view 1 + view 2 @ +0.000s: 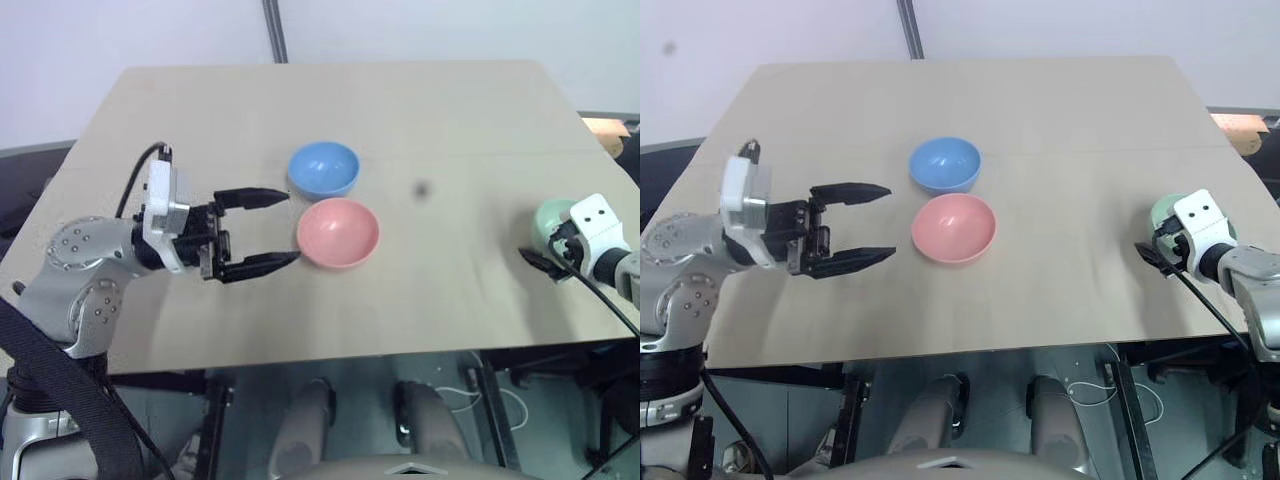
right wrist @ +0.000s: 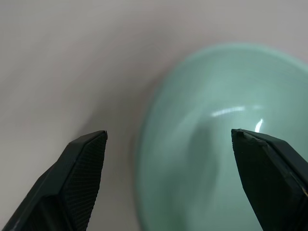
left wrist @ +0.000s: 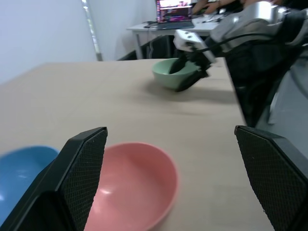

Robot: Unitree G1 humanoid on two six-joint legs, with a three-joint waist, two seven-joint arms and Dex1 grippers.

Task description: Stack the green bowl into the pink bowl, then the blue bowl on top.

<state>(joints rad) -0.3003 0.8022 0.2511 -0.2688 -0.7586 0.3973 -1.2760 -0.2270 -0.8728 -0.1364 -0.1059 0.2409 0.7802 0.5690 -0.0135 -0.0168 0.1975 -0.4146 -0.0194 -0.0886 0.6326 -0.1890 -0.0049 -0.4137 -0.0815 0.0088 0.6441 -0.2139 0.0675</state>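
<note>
The surface (image 1: 420,290) is a pale wooden top with three bowls on it, and their layout explains the arms' poses. The pink bowl (image 1: 338,232) sits upright near the middle, with the blue bowl (image 1: 323,168) just behind it, close enough that the rims look almost touching. Both are empty, so no stacking has been done. The green bowl (image 1: 549,222) stands well apart at the right edge, too far from the pink one to be nested without being carried across.

That is probably why the right gripper (image 2: 168,139) is at the green bowl: its jaws stand wide open, straddling the near rim, one finger over the bowl's hollow and the other outside over the surface. Nothing is pinched yet; this looks like lining up for a rim grasp.

The left gripper (image 1: 260,230) is in the air just beside the pink bowl, pointing at it sideways, jaws spread wide and empty. It is still moving, perhaps ready to steady the pink bowl or to fetch the blue one later.
</note>
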